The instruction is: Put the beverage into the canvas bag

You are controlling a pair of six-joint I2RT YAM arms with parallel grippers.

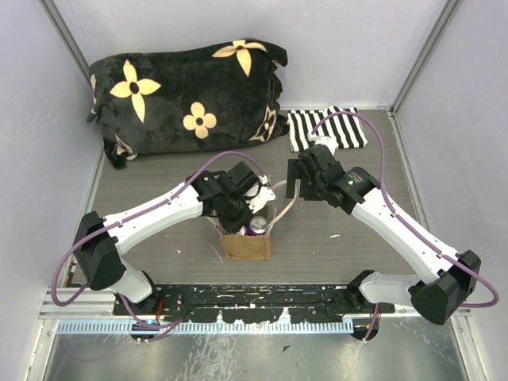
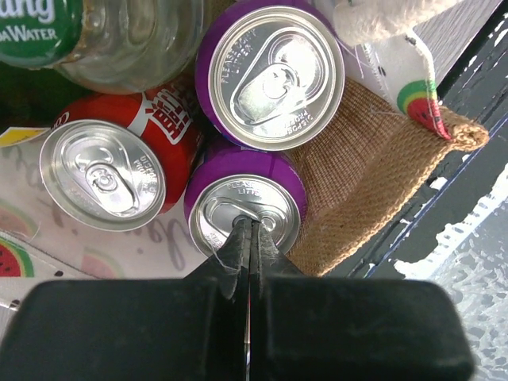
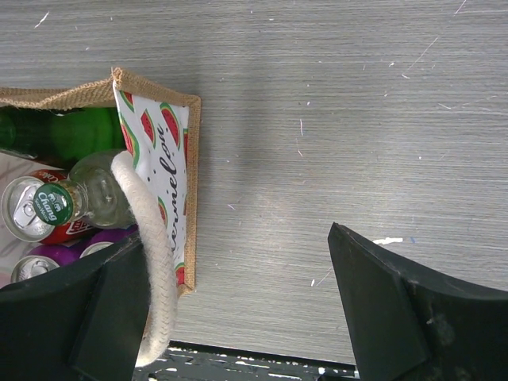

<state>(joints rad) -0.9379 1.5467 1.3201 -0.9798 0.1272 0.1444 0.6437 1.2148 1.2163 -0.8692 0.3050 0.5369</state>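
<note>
The canvas bag (image 1: 248, 244) stands open on the table near the front edge, and its watermelon-print panel shows in the right wrist view (image 3: 165, 171). Inside are two purple cans (image 2: 270, 75) (image 2: 274, 186), a red can (image 2: 103, 175), a clear bottle (image 2: 119, 32) and a green bottle (image 3: 55, 135). My left gripper (image 2: 252, 224) is shut, its tips down on the lid of the nearer purple can inside the bag. My right gripper (image 3: 236, 234) is open just right of the bag. A cream rope handle (image 3: 151, 262) lies against its left finger.
A black plush blanket with tan flowers (image 1: 186, 95) fills the back left. A black-and-white striped cloth (image 1: 327, 128) lies at the back right. A black rail (image 1: 254, 300) runs along the near table edge. White walls close in both sides.
</note>
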